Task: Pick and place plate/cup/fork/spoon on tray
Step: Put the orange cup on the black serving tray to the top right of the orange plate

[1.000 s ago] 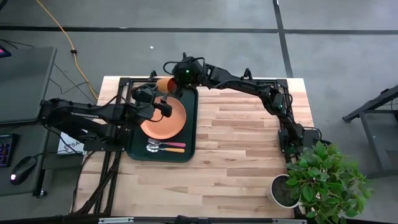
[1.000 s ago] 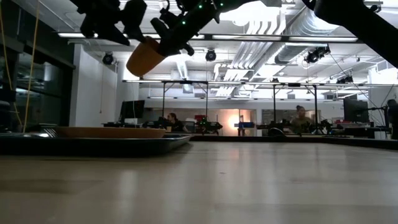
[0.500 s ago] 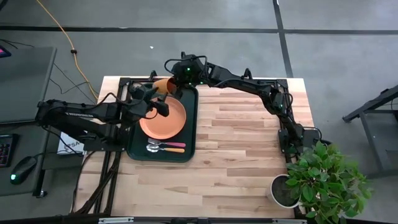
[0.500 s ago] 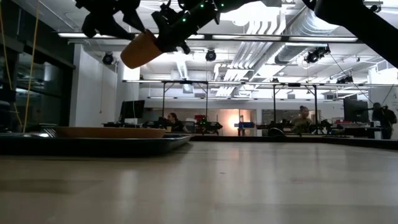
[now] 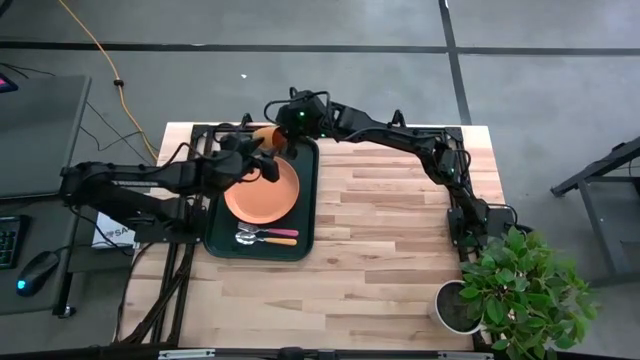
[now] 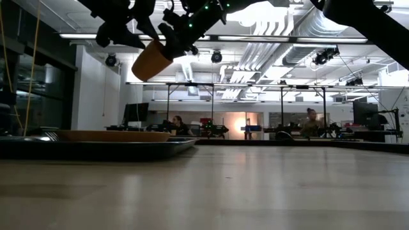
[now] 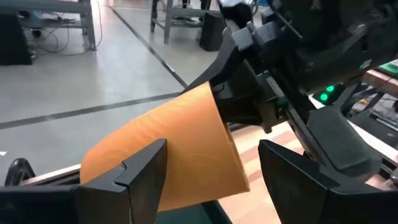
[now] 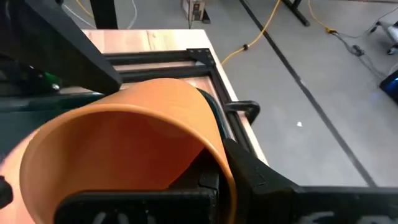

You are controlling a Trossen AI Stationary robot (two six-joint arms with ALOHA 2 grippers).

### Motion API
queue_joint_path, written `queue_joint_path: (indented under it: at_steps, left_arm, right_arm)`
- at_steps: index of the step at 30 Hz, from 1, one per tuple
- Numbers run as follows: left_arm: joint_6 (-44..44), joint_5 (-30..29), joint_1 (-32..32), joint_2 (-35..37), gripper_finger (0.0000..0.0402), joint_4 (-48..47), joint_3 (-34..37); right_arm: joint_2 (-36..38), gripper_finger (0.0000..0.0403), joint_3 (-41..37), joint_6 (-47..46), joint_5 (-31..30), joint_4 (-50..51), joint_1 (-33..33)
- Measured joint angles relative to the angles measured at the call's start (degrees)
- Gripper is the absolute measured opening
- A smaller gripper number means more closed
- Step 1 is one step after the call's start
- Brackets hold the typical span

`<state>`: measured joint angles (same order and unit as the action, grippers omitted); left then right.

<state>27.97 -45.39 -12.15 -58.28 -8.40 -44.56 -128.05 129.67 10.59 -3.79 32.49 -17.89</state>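
**A:** Where is the cup [image 5: 264,137]?

**B:** It is up in the air, tipped on its side, over the far edge of the tray [image 5: 307,200]. In the low view it hangs high above the table [image 5: 400,250].

**A:** Who has it?

**B:** The right gripper [image 5: 283,136] holds it. Its fingers are closed on the cup's rim, with 1 finger inside the cup, as the right wrist view shows.

**A:** And the left gripper [image 5: 262,164]?

**B:** It is right next to the cup. Its 2 fingers [image 7: 134,177] are spread apart, both near the cup's rim. I cannot tell if they touch it.

**A:** What is on the tray?

**B:** The plate [image 5: 263,192] lies flat in the middle. The fork [image 5: 277,233] and the spoon [image 5: 268,240] lie side by side near the front edge of the tray, just beside the plate. The fork is the one closer to the plate.

**A:** Where is the tray?

**B:** On the left part of the table, close to the far edge.

**A:** Anything else on the table?

**B:** 1 pot with a green plant [image 5: 525,290] stands at the front right corner, well apart from the tray.
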Motion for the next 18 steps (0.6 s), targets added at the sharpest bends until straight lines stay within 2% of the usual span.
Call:
queue_joint_path:
  at_steps: [6,9,13,18]
  left_arm:
    - [0.4,-2.8,-0.2,-0.2,0.0236,-3.3,0.0]
    - [0.3,-3.3,-0.2,-0.2,0.0220,-3.9,0.0]
    - [0.0,-3.7,-0.2,-0.2,0.0168,-3.9,0.0]
    - [-0.1,-4.3,-0.2,-0.2,0.0070,-3.8,0.0]
  right_arm:
    - [0.0,0.0000,0.0,4.3,-2.8,-0.5,0.1]
    - [0.0,0.0000,0.0,5.6,-3.3,-0.5,0.1]
    - [0.0,0.0000,0.0,6.7,-3.3,-0.5,0.1]
    - [0.0,0.0000,0.0,7.5,-2.1,-0.5,0.0]
